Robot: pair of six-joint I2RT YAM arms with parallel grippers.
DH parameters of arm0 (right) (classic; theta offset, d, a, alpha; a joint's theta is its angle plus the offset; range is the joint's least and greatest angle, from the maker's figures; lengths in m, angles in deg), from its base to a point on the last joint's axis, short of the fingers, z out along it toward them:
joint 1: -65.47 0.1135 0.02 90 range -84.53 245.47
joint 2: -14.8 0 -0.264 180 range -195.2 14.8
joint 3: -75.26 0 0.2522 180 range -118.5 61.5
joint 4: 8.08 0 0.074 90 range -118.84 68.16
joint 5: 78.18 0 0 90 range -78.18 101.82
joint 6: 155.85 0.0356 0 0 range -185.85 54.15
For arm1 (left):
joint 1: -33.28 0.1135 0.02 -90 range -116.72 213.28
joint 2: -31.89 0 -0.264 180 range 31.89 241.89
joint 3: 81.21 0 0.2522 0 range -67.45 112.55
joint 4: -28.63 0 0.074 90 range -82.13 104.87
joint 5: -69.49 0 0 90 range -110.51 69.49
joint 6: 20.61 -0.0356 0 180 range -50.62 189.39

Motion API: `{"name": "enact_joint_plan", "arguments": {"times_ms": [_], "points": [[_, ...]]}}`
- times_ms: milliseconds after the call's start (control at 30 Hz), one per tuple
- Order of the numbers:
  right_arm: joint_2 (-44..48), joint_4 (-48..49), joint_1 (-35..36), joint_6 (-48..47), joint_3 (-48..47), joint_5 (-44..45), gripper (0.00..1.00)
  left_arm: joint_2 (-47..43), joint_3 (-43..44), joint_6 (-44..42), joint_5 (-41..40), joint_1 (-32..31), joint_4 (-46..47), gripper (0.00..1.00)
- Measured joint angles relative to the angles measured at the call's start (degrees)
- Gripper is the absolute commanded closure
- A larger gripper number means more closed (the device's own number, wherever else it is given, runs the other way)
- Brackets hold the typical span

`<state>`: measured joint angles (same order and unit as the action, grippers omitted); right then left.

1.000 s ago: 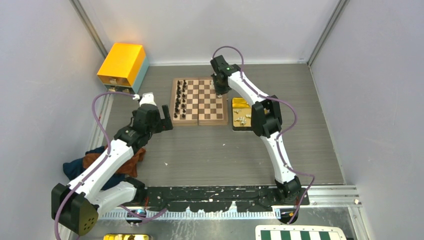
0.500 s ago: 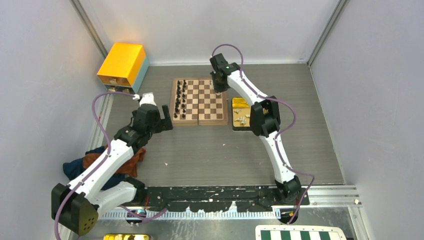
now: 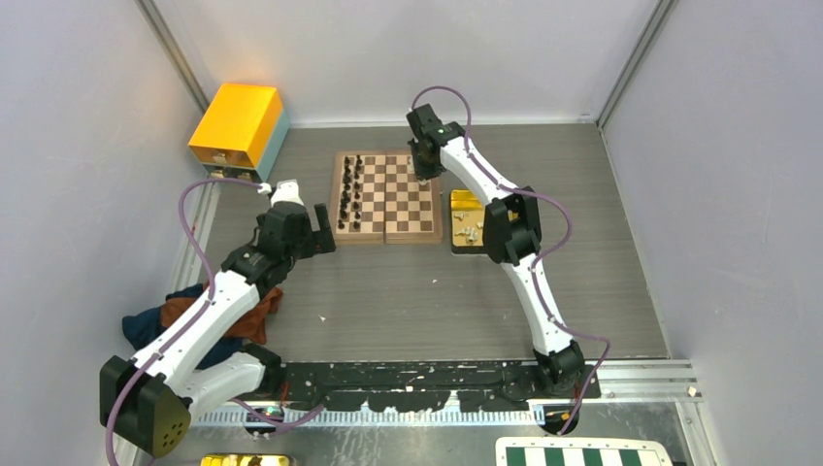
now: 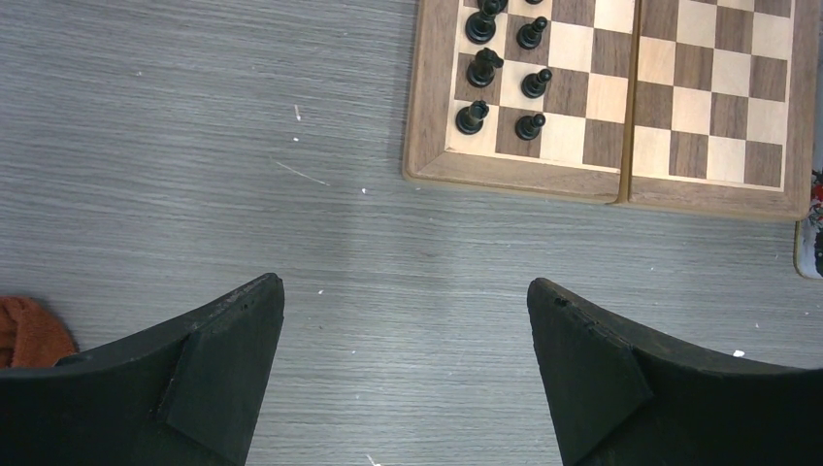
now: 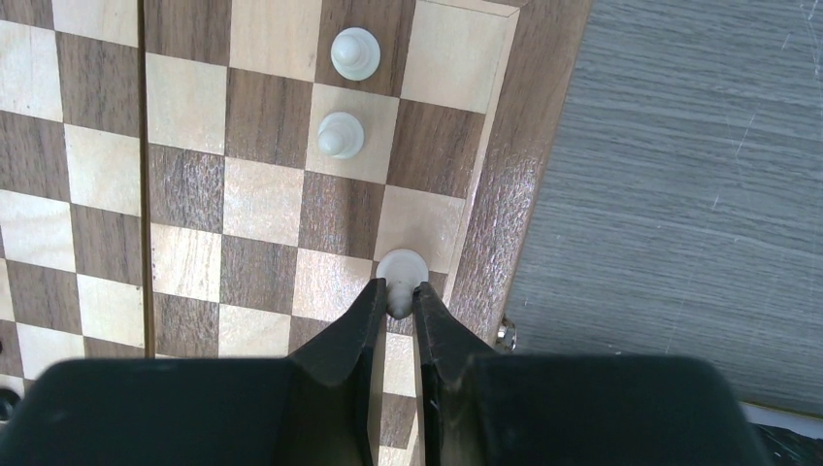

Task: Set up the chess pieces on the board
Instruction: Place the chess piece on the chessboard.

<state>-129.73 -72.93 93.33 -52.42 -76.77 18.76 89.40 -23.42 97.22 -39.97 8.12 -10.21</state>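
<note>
Top: my right pincer (image 3: 423, 171) has edged left, over the board's (image 3: 386, 197) far right corner; black chess pieces (image 3: 351, 194) along its left. Left wrist: my left pincer (image 4: 405, 284) agape above tabletop (image 4: 194, 146). Right wrist: right pincer clamping a cream-white piece (image 5: 401, 269) on an edge square.

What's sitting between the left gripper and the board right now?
Only bare grey tabletop, shown in the left wrist view between the left gripper and the board.

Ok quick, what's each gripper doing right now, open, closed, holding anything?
Left gripper: jaws open, holding nothing.
Right gripper: jaws shut on a white chess piece at the edge of the board.
</note>
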Motion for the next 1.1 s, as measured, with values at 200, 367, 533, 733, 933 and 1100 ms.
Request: {"name": "enact_joint_plan", "arguments": {"times_ms": [200, 367, 533, 733, 933, 1100], "points": [[-0.9, -0.24, -0.2, 0.26, -1.55, 0.0, 0.92, 0.0, 0.0, -0.02, 0.0, 0.0, 0.0, 0.03], [-1.42, -0.48, -0.35, 0.28, -2.58, 0.02, 0.92, 0.0, 0.0, -0.04, 0.0, 0.0, 0.0, 0.03], [-1.79, -0.46, -0.57, 0.33, -3.13, 0.0, 0.91, 0.0, 0.0, -0.04, 0.02, 0.0, 0.0, 0.03], [-2.25, -0.52, -1.01, 0.37, -3.91, 0.02, 0.9, 0.07, 0.0, -0.04, 0.02, 0.0, 0.02, 0.03], [-2.38, -0.42, -1.09, 0.44, -4.02, -0.02, 0.89, 0.57, 0.0, -0.04, 0.02, 0.0, 0.09, 0.03], [-2.47, -0.44, -1.09, 0.44, -4.13, -0.15, 0.88, 0.66, 0.0, -0.04, 0.02, 0.0, 0.11, 0.02]]}}
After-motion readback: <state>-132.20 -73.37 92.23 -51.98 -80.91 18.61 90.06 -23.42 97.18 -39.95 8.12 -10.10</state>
